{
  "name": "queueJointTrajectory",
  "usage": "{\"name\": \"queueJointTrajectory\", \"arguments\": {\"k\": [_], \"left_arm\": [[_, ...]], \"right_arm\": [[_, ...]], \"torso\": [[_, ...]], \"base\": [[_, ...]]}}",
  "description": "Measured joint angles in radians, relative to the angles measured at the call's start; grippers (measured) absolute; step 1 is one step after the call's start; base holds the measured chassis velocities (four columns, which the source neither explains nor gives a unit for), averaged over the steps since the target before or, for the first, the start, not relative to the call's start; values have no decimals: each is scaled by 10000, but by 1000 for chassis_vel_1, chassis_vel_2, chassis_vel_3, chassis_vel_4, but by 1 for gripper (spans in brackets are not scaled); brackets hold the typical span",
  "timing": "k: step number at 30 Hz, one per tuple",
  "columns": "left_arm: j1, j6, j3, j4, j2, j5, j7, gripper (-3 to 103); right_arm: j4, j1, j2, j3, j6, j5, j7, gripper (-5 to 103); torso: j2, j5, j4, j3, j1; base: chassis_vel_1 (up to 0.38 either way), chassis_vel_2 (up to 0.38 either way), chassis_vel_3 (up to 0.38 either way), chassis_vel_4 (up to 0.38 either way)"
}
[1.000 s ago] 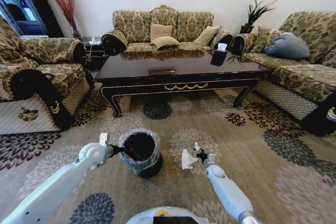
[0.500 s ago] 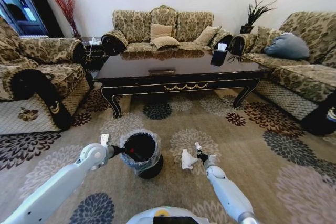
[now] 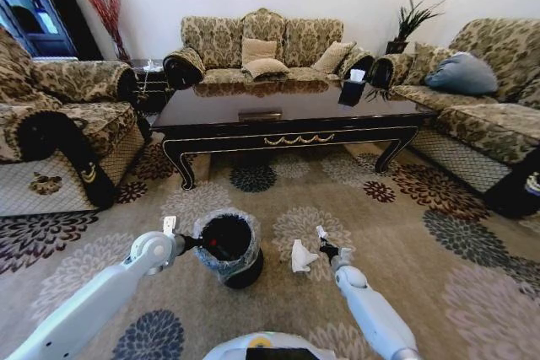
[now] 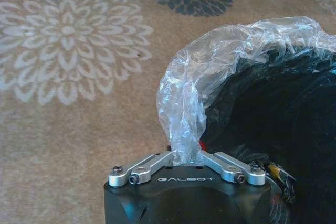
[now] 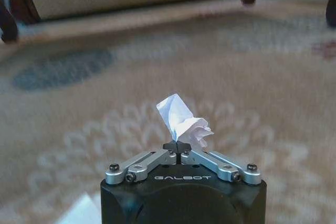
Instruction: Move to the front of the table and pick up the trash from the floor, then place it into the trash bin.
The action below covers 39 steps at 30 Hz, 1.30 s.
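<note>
The trash bin (image 3: 228,246), black with a clear plastic liner (image 4: 210,77), stands on the flowered floor (image 3: 396,242) in front of the dark table (image 3: 253,103). My left gripper (image 3: 192,241) (image 4: 185,153) is at the bin's left rim, shut on a fold of the liner. To the right of the bin, my right gripper (image 3: 324,244) (image 5: 177,145) hangs just above the carpet, shut on a crumpled white piece of trash (image 5: 181,121). Another white tissue (image 3: 301,256) (image 5: 79,212) lies on the floor between the bin and the right gripper.
Patterned sofas (image 3: 253,48) ring the table on the left, at the back and on the right. A small black tissue box (image 3: 354,88) stands on the table's right end. Open carpet lies around the bin and in front of the table.
My right gripper has shut on the white piece and risen slightly with it. The left gripper and the bin have stayed put.
</note>
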Motion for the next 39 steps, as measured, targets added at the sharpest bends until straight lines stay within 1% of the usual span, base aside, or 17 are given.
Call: {"name": "queueJointTrajectory", "arguments": {"k": [1, 3, 5, 8, 9, 14, 17, 19, 22, 29, 31, 33, 34, 35, 36, 37, 39], "left_arm": [[0, 0, 0, 0, 0, 0, 0, 0], [-99, 0, 173, 14, -191, 60, -59, 0], [-120, 0, 200, 17, -211, 64, -75, 0], [-416, 0, 558, 37, -319, 74, -329, 0], [-416, 0, 558, 37, -319, 74, -329, 0], [-886, 0, 1074, -26, -328, -8, -595, 0], [-1248, 0, 1442, -135, -345, -219, -772, 0], [-1295, 0, 1489, -148, -346, -238, -800, 0], [-1548, 0, 1742, -322, -335, -508, -1033, 0], [-1861, -1, 2063, -436, -360, -823, -1324, 0], [-2025, 0, 2263, -435, -518, -979, -1578, 0], [-2176, -1, 2456, -434, -656, -1168, -1792, 0], [-2176, -1, 2456, -434, -656, -1168, -1792, 0], [-2384, -3, 2734, -443, -725, -1290, -1941, 0], [-2515, -3, 2910, -450, -745, -1345, -2020, 0], [-2515, -3, 2910, -450, -745, -1345, -2020, 0], [-2816, -1, 3277, -485, -780, -1546, -2254, 0]], "right_arm": [[0, 0, 0, 0, 0, 0, 0, 0], [1317, -583, -378, 195, -68, 192, 58, 0], [1499, -674, -417, 227, -77, 209, 68, 0], [2948, -1528, -649, 510, -119, 183, 131, 0], [2948, -1528, -649, 510, -119, 183, 131, 0], [4308, -2393, -666, 779, -28, -168, 180, 0], [5493, -3073, -590, 948, 8, -368, 215, 0], [5672, -3160, -584, 970, 14, -404, 216, 0], [6967, -3782, -569, 1099, 22, -591, 243, 0], [8466, -4575, -619, 1133, 20, -930, 264, 0], [9176, -5123, -551, 1014, 83, -1288, 242, 0], [9565, -5603, -339, 870, 250, -1949, 133, 0], [9565, -5603, -339, 870, 250, -1949, 133, 0], [9799, -5943, -149, 718, 412, -2622, 31, 0], [9934, -6112, -71, 622, 499, -2964, -24, 0], [9934, -6112, -71, 622, 499, -2964, -24, 0], [10142, -6395, 24, 423, 599, -3487, -107, 0]], "torso": [[0, 0, 0, 0, 0], [0, -3, 0, 0, 0], [0, -2, -2, 0, 0], [0, -2, -1, 2, 0], [0, -2, -1, 2, 0], [0, -1, 1, 2, 0], [0, -2, -2, 1, 0], [0, -2, -2, 1, 0], [0, -3, 1, 1, 0], [1, -1, 2, 0, 0], [1, -4, 2, 0, 0], [1, -2, 1, 0, 0], [1, -2, 1, 0, 0], [1, -3, -4, 0, 0], [1, -3, -2, 0, 0], [1, -3, -2, 0, 0], [0, -2, -1, 0, 0]], "base": [[0, 0, 0, 0], [0, 0, 0, 0], [0, 0, 0, 0], [0, 0, 0, 0], [0, 0, 0, 0], [0, 0, 0, 0], [0, 0, 0, 0], [0, 0, 0, 0], [0, 0, 0, 0], [0, 0, 0, 0], [0, 0, 0, 0], [0, 0, 0, 0], [0, 0, 0, 0], [0, 0, 0, 0], [0, 0, 0, 0], [0, 0, 0, 0], [0, 0, 0, 0]]}}
